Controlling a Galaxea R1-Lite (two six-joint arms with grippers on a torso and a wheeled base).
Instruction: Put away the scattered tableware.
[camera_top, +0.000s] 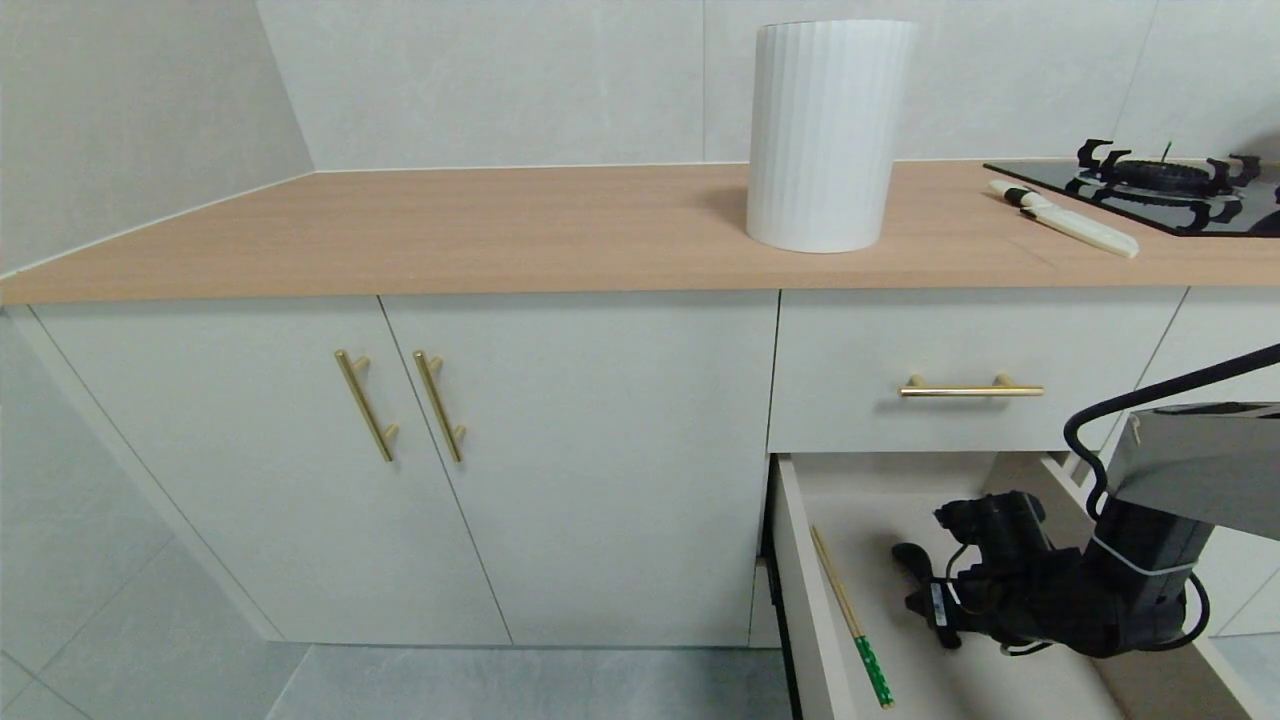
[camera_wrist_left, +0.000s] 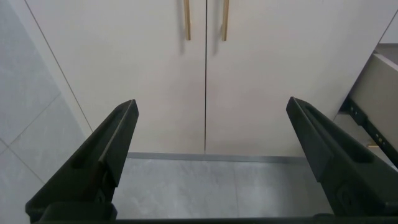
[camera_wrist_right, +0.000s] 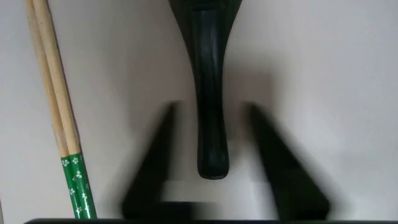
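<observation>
A kitchen counter with one lower drawer (camera_top: 800, 560) pulled open at the right. On the drawer's floor lie two wooden chopsticks (camera_top: 845, 615) with green patterned ends, side by side along the left wall, and one dark spoon (camera_wrist_right: 208, 74) just beside them. The right gripper (camera_top: 915, 580) hangs inside the drawer over the spoon, its two fingers spread apart on either side of the spoon's handle with a gap on each side, gripping nothing. The left gripper (camera_wrist_left: 211, 106) is low in front of two closed cabinet doors (camera_top: 600, 470), its two fingers wide apart and empty. Each door has one gold bar handle (camera_top: 365, 405). On the wooden countertop (camera_top: 450, 225) stand one tall white ribbed canister (camera_top: 825, 135) and, near a black gas hob (camera_top: 1150, 185), one pale knife (camera_top: 1065, 220).
</observation>
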